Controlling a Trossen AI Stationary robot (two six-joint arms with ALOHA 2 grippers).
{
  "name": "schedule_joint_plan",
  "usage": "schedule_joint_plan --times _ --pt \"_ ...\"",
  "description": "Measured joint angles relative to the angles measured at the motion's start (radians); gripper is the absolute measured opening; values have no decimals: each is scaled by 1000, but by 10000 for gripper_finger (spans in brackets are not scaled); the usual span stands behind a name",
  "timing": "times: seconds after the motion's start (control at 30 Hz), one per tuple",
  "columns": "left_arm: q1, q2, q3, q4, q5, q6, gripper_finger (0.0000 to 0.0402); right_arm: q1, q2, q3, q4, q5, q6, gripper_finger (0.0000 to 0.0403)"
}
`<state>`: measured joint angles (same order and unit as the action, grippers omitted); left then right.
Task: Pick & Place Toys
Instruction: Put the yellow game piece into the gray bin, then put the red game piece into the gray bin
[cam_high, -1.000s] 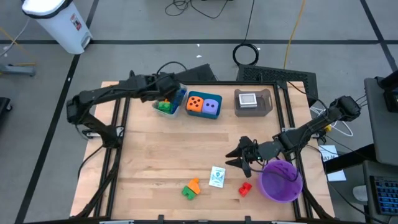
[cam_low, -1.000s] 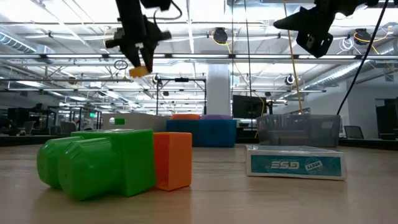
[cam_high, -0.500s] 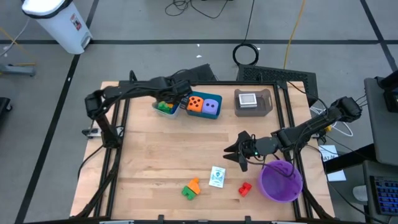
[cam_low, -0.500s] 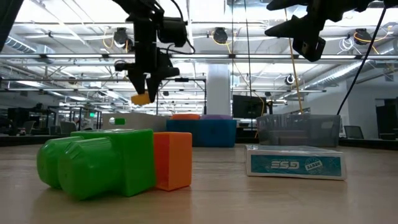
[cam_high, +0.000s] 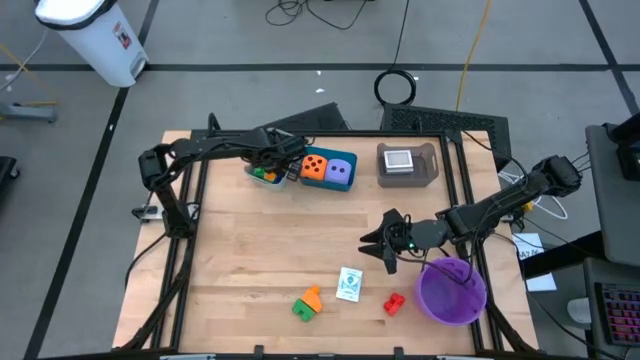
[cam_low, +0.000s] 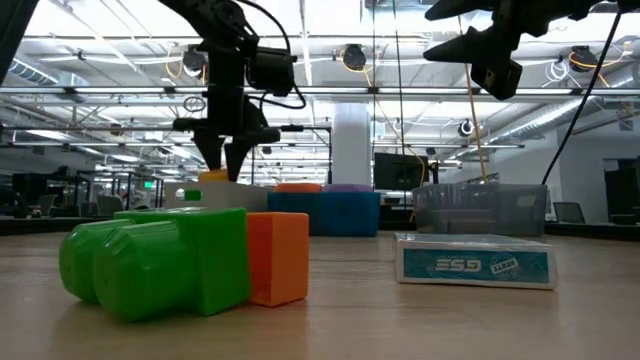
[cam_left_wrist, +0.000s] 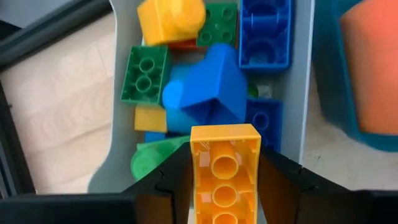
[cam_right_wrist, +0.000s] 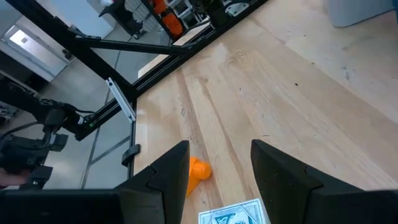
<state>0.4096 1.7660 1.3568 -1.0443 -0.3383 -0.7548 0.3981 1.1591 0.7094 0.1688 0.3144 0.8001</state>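
My left gripper (cam_high: 277, 166) is above the grey tray (cam_left_wrist: 102, 165) at the table's far left, shut on a yellow brick (cam_left_wrist: 224, 168). In the low view the yellow brick (cam_low: 213, 176) shows just over the tray's rim. The tray holds several bricks: blue (cam_left_wrist: 214, 93), green (cam_left_wrist: 144, 76) and yellow (cam_left_wrist: 171, 18). My right gripper (cam_high: 378, 246) hangs open above the table's right middle, with nothing between its fingers (cam_right_wrist: 165, 177). On the near part of the table lie a green and orange brick pair (cam_high: 307, 303), a card pack (cam_high: 349, 284) and a red brick (cam_high: 394, 302). My left gripper pinches the yellow brick by its two long sides (cam_left_wrist: 194, 171) between the two fingers. The fingers come steeply from above and lie along the brick. Its free end (cam_left_wrist: 224, 132) sticks out past the fingertips, hollow underside toward the wrist camera, over the tray's bricks. Whether it touches them I cannot tell.
A teal box beside the tray holds an orange die (cam_high: 314, 167) and a purple die (cam_high: 341, 170). A grey box (cam_high: 407, 164) with a card stands at the far right. A purple bowl (cam_high: 452, 290) stands at the near right, under my right arm.
My left gripper has gone down toward the grey tray with the yellow brick and has tipped to point more steeply down. The brick, first high above the tray, now hangs at the tray's rim.
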Motion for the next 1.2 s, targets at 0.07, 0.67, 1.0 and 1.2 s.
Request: schedule_joint_plan --times 0.07,0.67,1.0,1.2 --pt "-5 0 -12 1 1 -6 146 0 0 0 0 1 0 164" --pt "-3 -1 -21 56 50 64 233 0 0 0 0 0 26 164" --pt "5 -175 40 94 54 198 246 0 0 0 19 0 26 164" --pt "-28 -343 41 204 194 263 246 0 0 0 62 -1 3 164"
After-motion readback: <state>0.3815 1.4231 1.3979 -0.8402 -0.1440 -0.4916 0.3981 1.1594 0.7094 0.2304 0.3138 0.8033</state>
